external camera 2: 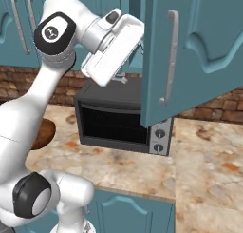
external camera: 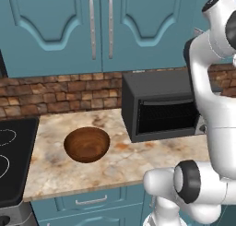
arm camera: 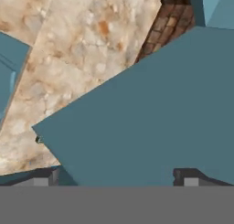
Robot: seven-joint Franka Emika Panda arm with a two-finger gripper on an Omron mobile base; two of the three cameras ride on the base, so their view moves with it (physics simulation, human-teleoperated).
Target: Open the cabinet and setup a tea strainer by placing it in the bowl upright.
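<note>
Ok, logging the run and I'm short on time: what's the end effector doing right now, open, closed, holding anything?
End effector: open, fingertips spread wide, nothing held; the flat teal face of the opened cabinet door lies just ahead of it.

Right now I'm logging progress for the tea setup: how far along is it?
Done: the cabinet door stands swung open above the toaster oven. In hand: nothing; the fingers are spread apart beside the door. Left: fetch the tea strainer and set it upright in the bowl, which holds nothing.
</note>
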